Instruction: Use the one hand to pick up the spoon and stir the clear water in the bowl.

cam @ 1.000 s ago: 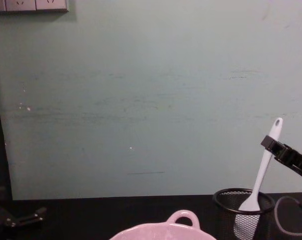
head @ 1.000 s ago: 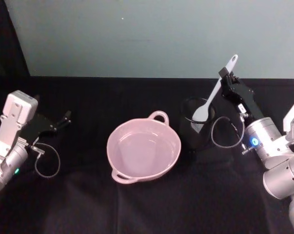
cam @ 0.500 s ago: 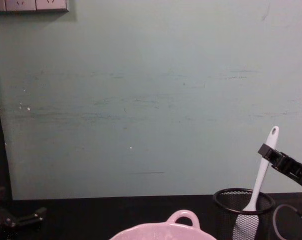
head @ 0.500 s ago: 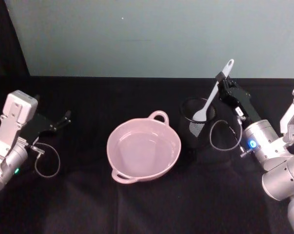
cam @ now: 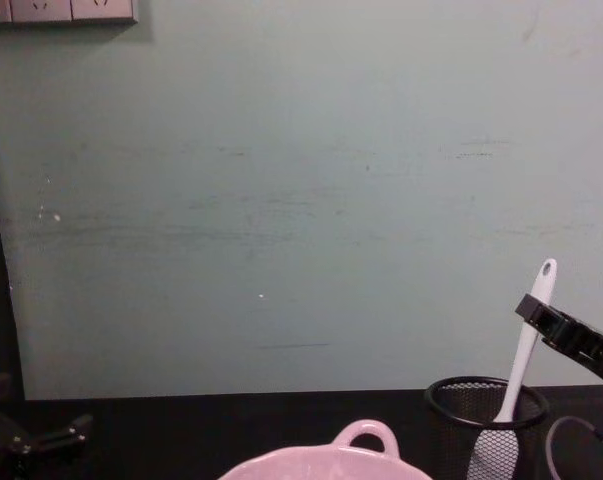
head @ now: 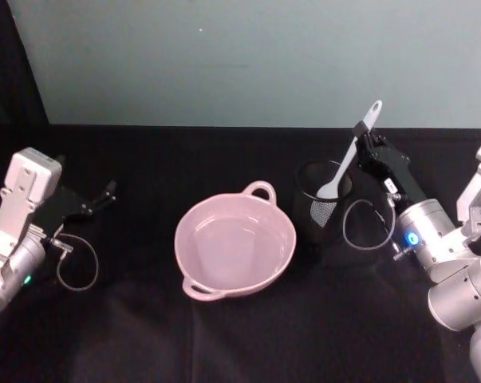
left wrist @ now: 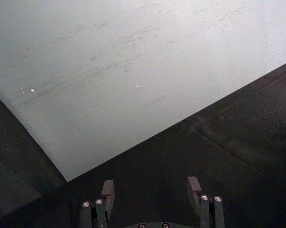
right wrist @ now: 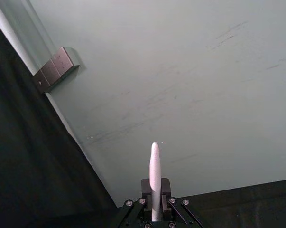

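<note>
The right end effector (head: 361, 132) is clamped on the upper handle of the spoon (head: 348, 156), whose blade sits inside the black mesh cup (head: 323, 209). This cup stands just beside the pink bowl (head: 235, 243), at its 3 o'clock, on the black tabletop (head: 144, 319). The left end effector (head: 104, 194) rests at the bowl's 9 o'clock, jaws spread, holding nothing.

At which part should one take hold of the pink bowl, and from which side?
Probably the small loop handle on the far rim of the bowl, nearest the mesh cup, pinched from above: it is thin and stands clear of the wall. The near rim has a second one. The bowl holds water, so keep it level.
</note>
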